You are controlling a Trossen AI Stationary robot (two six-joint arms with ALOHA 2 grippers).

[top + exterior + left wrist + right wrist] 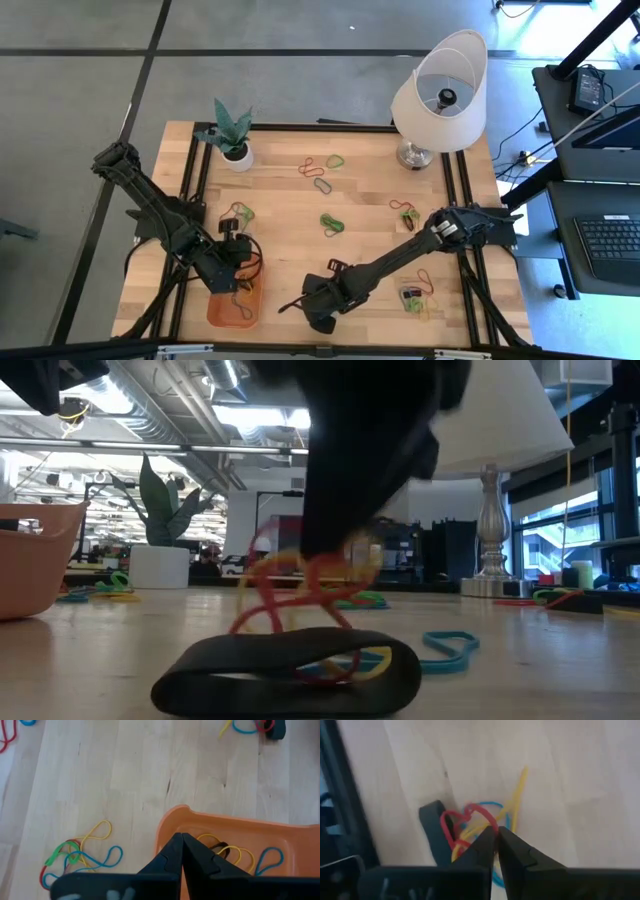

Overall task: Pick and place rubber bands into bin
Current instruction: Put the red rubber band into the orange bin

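My right gripper (495, 839) is near the table's near edge (308, 306), over a small heap of rubber bands, and is shut on red and yellow ones (300, 582). A wide black band (290, 672) and a blue band (448, 646) lie on the table under them. My left gripper (181, 841) is shut and hangs over a corner of the orange bin (232, 308), touching nothing. Yellow, blue and dark bands (235, 855) lie in the bin. My right gripper pinches a red loop (485, 819) and yellow strands between its fingertips, coming from above and pointing steeply down. The bands stand drawn up from the heap below the fingers. Their lower ends (335, 660) still lie inside the black band on the table.
More rubber bands lie scattered over the table (330, 222), (323, 164), (238, 212), (418, 298). A potted plant (232, 135) stands at the far left and a lamp (440, 95) at the far right. Bare wood lies between bin and heap.
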